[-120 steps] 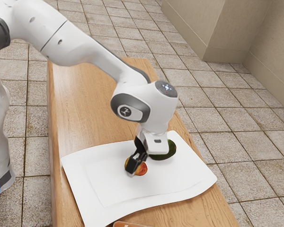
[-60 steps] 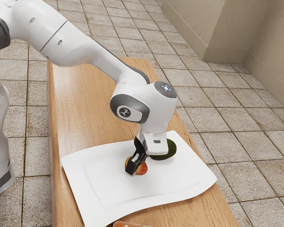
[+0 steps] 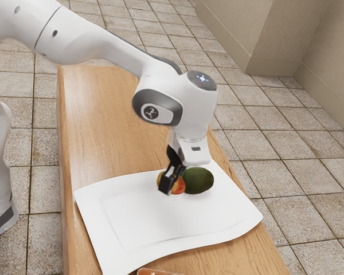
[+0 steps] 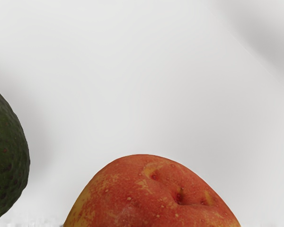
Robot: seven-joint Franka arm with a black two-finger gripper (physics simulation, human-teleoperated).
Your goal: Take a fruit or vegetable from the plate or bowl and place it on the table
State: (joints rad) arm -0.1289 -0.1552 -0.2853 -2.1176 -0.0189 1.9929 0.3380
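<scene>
The gripper (image 3: pixel 170 187) had risen since the last picture, and the fruit (image 4: pixel 146 201) had come up with it, toward twelve o'clock in the exterior view. The fingers stood apart by the fruit's width, clamped on it from two sides. It hung over the plate (image 3: pixel 112 252), near the twelve o'clock rim. The avocado (image 3: pixel 199 181) lay on the plate toward one o'clock, unmoved, now less hidden by the hand. The fruit's dimpled side faced the wrist camera; its long axis was unclear.
</scene>
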